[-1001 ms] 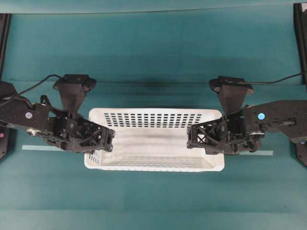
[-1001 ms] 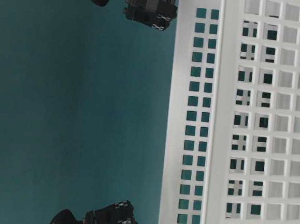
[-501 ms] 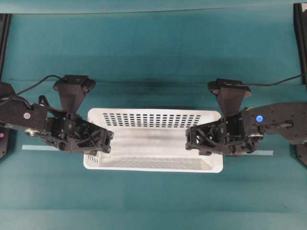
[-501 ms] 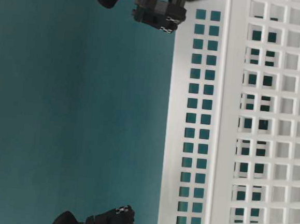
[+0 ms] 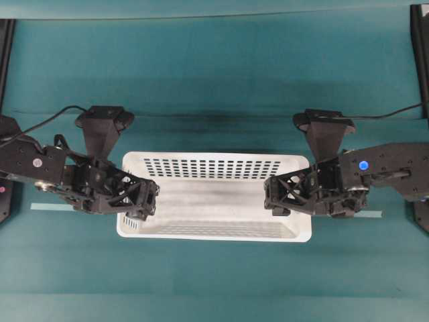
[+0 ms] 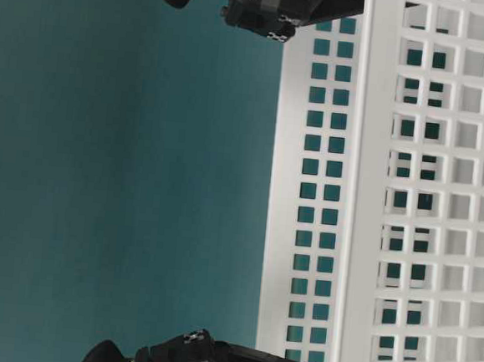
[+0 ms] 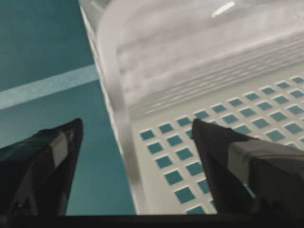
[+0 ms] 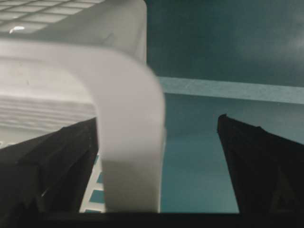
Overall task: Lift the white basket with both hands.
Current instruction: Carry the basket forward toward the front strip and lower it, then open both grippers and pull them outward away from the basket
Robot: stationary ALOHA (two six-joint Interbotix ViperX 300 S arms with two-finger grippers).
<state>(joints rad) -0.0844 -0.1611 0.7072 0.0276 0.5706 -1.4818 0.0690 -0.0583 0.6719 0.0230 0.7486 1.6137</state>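
Note:
The white basket (image 5: pixel 214 157) rests on the teal table, long side left to right, with nothing showing on its floor. My left gripper (image 5: pixel 149 200) is open across the basket's left end rim (image 7: pixel 111 71); one finger is outside over the table and the other is inside against the slotted wall, neither pressing it. My right gripper (image 5: pixel 271 194) is open across the right end rim (image 8: pixel 128 95), with a wide gap to the outer finger. In the wrist views, the left gripper (image 7: pixel 137 122) and right gripper (image 8: pixel 158 118) both show spread jaws. The table-level view shows the basket wall (image 6: pixel 362 199) close up.
A pale tape strip (image 5: pixel 53 206) runs across the table under the basket, also showing at the right (image 5: pixel 372 214). Black frame posts stand at the far left (image 5: pixel 5 40) and far right (image 5: pixel 419 40) edges. Cables trail behind both arms.
Both grippers have gone from shut on the basket's end rims to wide open. The basket has stayed in the same place.

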